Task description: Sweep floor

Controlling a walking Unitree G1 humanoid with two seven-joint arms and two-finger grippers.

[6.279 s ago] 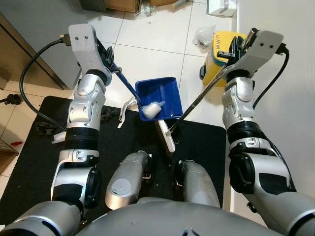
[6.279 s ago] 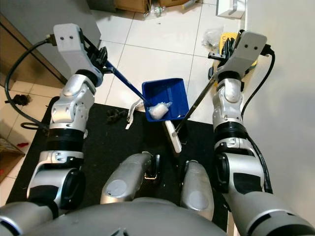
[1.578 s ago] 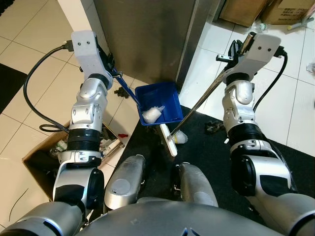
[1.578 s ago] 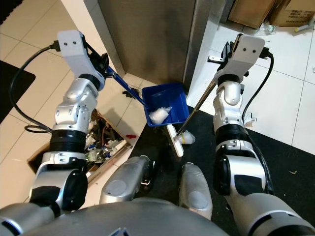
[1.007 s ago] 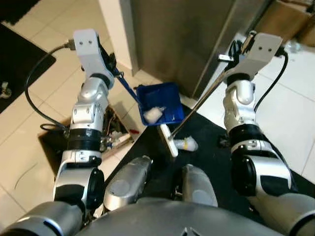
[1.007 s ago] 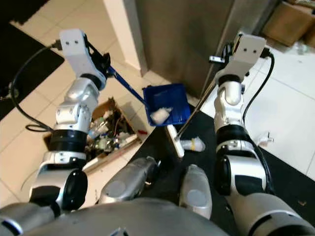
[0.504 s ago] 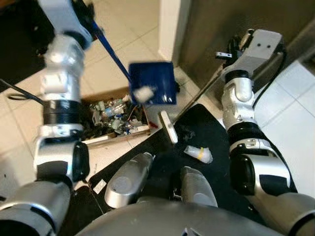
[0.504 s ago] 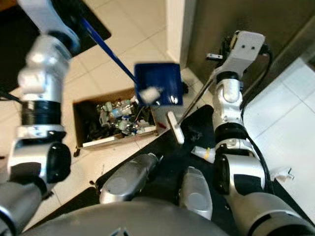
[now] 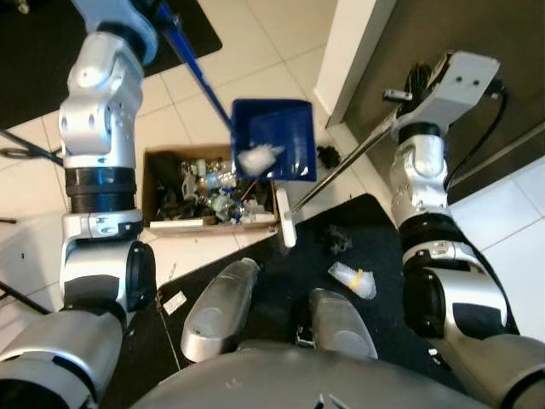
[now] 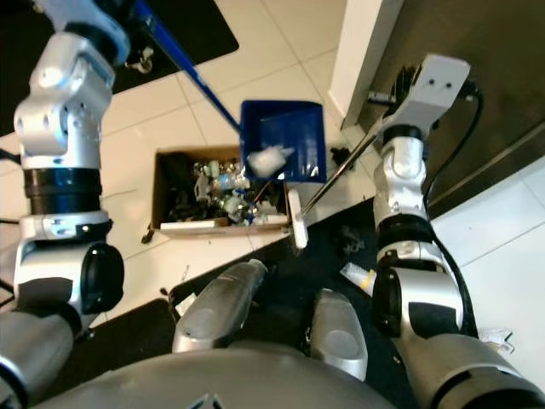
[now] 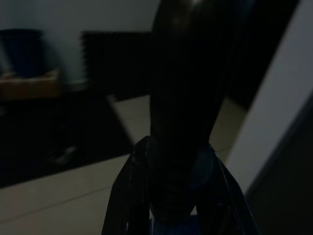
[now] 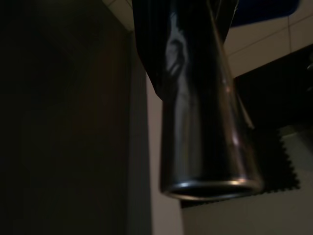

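In the left eye view, the floor (image 9: pixel 255 38) is of pale square tiles, with a white wall corner at the upper middle and a dark grey panel at the upper right. A black mat (image 9: pixel 375 247) lies at the lower right of the frame, and on it rests a small piece of clear bubble wrap with a yellow band. Left of centre stands an open cardboard box (image 9: pixel 162 223) full of mixed trash. The blue dustpan (image 9: pixel 274 136) hangs above the box's right end, with a white wad (image 9: pixel 258 157) inside it; its blue handle rises to the upper left toward the left gripper (image 9: pixel 162 12). The broom (image 9: pixel 341 166) runs from the right gripper (image 9: pixel 411 89) down to its white head near the mat's edge. In the right eye view another dark mat (image 10: pixel 183 30) shows at the top left. In the left wrist view, dim, the fingers are closed on the dark handle. In the right wrist view, the fingers hold the glossy broom tube.
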